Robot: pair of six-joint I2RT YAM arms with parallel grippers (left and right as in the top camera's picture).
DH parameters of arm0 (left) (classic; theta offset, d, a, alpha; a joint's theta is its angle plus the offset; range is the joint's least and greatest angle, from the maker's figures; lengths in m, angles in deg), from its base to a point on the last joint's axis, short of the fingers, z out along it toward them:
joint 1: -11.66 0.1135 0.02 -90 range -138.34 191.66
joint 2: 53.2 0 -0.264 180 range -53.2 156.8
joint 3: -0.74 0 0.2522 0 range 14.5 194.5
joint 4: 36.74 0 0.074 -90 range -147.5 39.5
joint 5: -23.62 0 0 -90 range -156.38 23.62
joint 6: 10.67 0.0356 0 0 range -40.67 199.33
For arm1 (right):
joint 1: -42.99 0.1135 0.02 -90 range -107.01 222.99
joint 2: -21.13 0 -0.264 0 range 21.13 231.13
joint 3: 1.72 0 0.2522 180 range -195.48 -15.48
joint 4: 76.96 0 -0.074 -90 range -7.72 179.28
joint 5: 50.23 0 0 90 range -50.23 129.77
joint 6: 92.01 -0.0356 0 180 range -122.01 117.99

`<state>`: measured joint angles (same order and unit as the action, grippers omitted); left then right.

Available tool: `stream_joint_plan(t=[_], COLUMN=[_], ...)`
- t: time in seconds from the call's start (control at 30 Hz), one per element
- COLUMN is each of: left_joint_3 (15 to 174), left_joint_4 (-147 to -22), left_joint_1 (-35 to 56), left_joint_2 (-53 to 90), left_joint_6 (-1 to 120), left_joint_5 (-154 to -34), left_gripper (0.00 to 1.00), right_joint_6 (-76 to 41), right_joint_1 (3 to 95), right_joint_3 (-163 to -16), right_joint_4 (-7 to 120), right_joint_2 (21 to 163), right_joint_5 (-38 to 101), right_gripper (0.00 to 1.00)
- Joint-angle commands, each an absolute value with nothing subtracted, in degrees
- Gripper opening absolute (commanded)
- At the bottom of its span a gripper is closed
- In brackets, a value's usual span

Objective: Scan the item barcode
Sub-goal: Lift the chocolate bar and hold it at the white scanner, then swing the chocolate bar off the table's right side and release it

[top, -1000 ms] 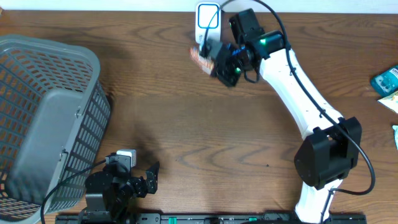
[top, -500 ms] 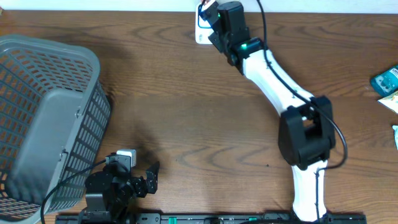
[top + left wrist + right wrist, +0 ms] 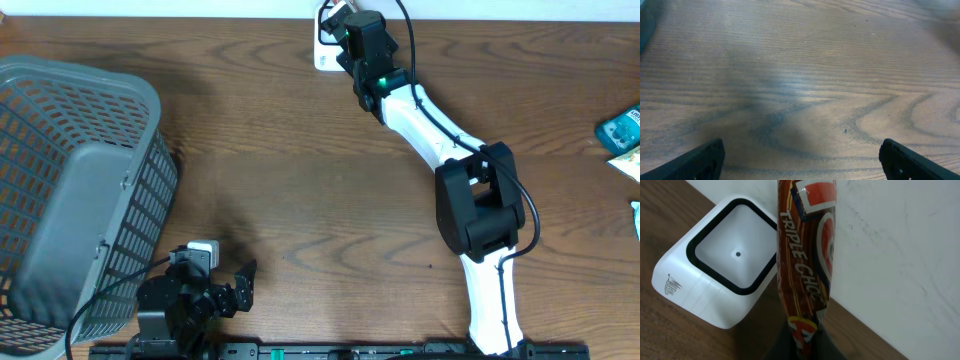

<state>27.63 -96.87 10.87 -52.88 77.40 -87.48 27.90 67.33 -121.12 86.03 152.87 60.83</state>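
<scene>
Pack (image 3: 807,265) looks light, soft & crinkly, w/ a slick foil wrapper, so we'd pinch an end seam, not the middle. Right claw (image 3: 804,339) is clamped on its lower end. The pack sticks straight out from the tips, just beside the scanner (image 3: 720,270) window. Left claw (image 3: 802,165) gapes wide, holding nothing.

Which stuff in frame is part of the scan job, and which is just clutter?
In the job:
brown-and-red chocolate snack wrapper
white barcode scanner with black-rimmed window
right gripper, shut on the wrapper

Lying about:
grey plastic basket
teal packet at the right table edge
left gripper, open, holding nothing
</scene>
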Motion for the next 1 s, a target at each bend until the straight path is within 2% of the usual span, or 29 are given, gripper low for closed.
stream_joint_plan(t=[0.0,0.4,0.63,0.97], left_joint_3=[26.93,26.93,26.93,26.93], left_joint_4=[-99.52,-99.52,-99.52,-99.52], left_joint_1=[11.06,11.06,11.06,11.06], left_joint_2=[-52.97,-52.97,-52.97,-52.97], left_joint_6=[76.92,76.92,76.92,76.92], left_joint_5=[-88.24,-88.24,-88.22,-88.24], left_gripper=[0.98,0.98,0.98,0.98], right_joint_6=[28.97,34.11,41.5,41.98], right_joint_1=[67.76,67.96,68.18,68.46], right_joint_3=[-121.93,-127.51,-135.61,-136.47], right_joint_4=[86.36,87.93,86.23,84.72], right_joint_2=[152.96,158.73,166.18,164.94], right_joint_5=[60.37,61.1,68.96,76.57], right_gripper=[0.03,0.05,0.04,0.01])
